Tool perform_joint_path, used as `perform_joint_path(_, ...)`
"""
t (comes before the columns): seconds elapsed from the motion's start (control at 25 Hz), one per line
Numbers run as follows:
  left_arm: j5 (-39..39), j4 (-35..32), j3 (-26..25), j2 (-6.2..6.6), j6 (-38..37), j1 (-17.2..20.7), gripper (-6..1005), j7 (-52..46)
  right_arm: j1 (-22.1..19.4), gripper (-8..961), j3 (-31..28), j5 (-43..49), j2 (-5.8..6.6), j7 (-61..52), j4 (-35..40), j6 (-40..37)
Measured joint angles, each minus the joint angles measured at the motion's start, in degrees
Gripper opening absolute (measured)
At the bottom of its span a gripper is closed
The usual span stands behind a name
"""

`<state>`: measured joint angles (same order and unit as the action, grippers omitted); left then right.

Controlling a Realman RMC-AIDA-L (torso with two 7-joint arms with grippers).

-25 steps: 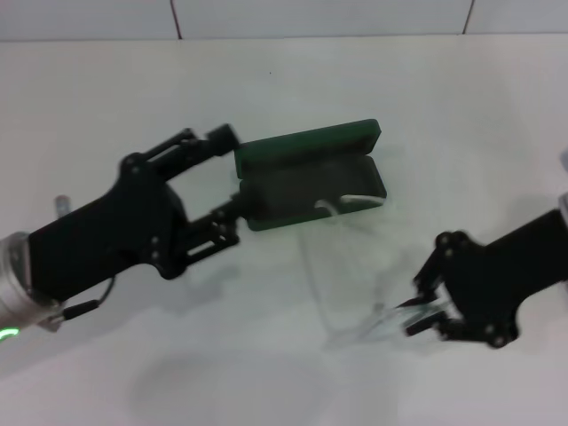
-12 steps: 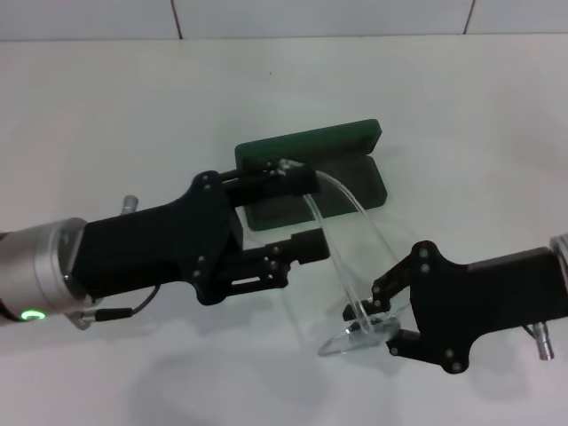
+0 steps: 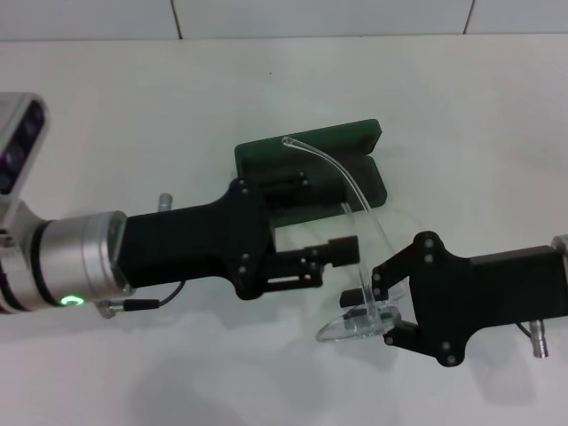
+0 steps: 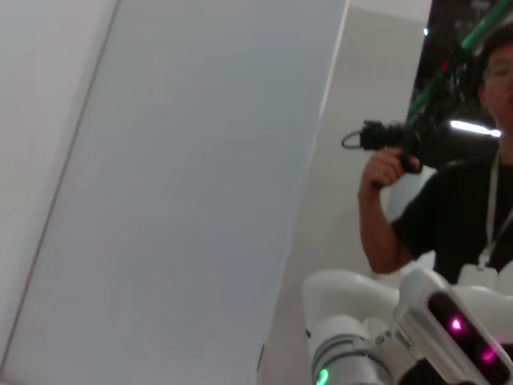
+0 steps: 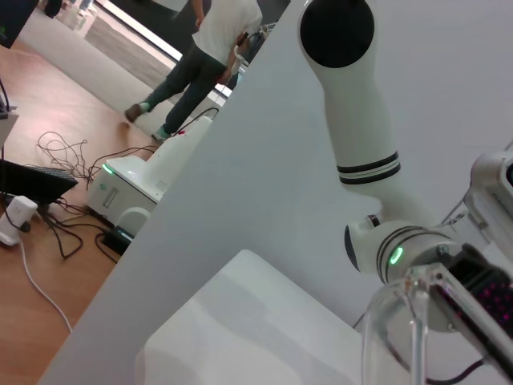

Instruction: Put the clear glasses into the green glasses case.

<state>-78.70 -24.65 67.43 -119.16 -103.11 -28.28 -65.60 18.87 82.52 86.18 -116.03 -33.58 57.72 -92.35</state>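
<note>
Head view shows the green glasses case [image 3: 311,164] lying open near the middle of the white worktop [image 3: 106,106], lid folded back toward the far edge; the left pincer [image 3: 328,222] reaches in from the left edge, its fingers spread, one over the case's front rim and the other just nearer the near edge; the right pincer [image 3: 377,306] comes in from the right edge and pinches the front frame of the clear glasses [image 3: 359,311], held near the case on its near side; one clear temple arm arcs up from the frame across the open case toward the lid; right wrist view shows a curved clear piece [image 5: 393,329] of the glasses close to the lens.
</note>
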Motion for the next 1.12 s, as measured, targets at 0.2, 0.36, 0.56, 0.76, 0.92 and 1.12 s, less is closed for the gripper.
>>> perform_joint_path(0.2,-4.04,0.05,-0.04,-0.02,0.33,-2.01,685,-1.68,0.20,116,0.00,-0.82,-0.06,0.08,-0.37,0.28)
perform_joint_path(0.36,-7.16,-0.17,-0.04,0.21,0.58,-3.91,685,-4.85,0.27,116,-0.03,-1.08,-0.07,0.11,-0.60,0.30)
perform_joint_path(0.56,-6.89,-0.25,-1.17,0.45,0.53,-4.34,685,-5.92,-0.09,116,0.00,-1.17,-0.01,0.13,-0.65,-0.16)
perform_joint_path(0.76,-4.36,-0.56,-4.54,1.62,-1.00,-2.88,685,-6.19,-0.92,115,0.01,-1.18,0.14,0.15,-0.68,-1.00)
perform_joint_path(0.92,-3.77,-1.19,-5.64,2.74,-0.94,-1.26,685,-6.32,-0.98,115,-0.61,-1.51,0.35,0.17,-0.68,-4.96)
perform_joint_path(1.12,-4.40,-1.22,-5.91,4.12,2.51,0.27,685,-3.74,-0.67,114,-1.91,-3.77,0.39,0.06,-0.68,-11.48)
